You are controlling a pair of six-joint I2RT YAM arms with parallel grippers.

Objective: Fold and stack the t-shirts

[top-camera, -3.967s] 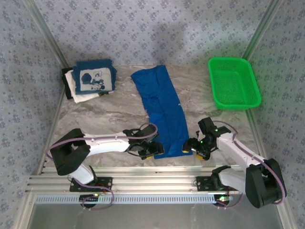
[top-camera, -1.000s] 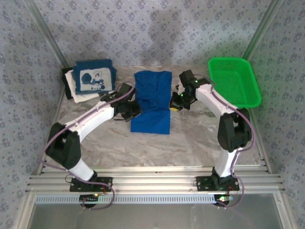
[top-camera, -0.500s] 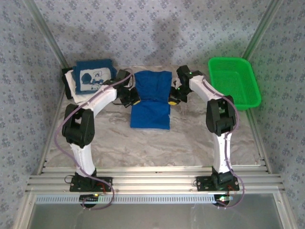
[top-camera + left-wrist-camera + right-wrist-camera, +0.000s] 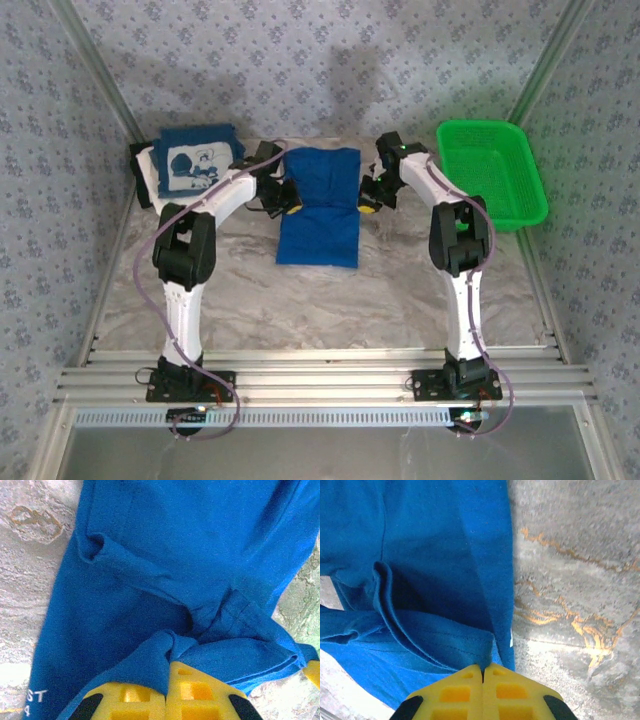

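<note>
Marbled grey table (image 4: 400, 300) with blue t-shirt (image 4: 320, 222) mid-back, t-shirt stack (image 4: 195, 165) back left, green basket (image 4: 490, 185) back right.

Royal-blue t-shirt (image 4: 318, 205): formerly a long flat strip, now doubled over itself and about half as long. Left gripper (image 4: 288, 207) and right gripper (image 4: 368, 207), each pinching its cloth, have travelled from front to rear.

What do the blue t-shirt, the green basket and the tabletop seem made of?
The blue t-shirt: soft matte cloth; it creases and shows stitched hems. The green basket: probably plastic, bright, with fine mesh. The tabletop: marble-look, grey with brown veins; stone or print, unclear.
</note>
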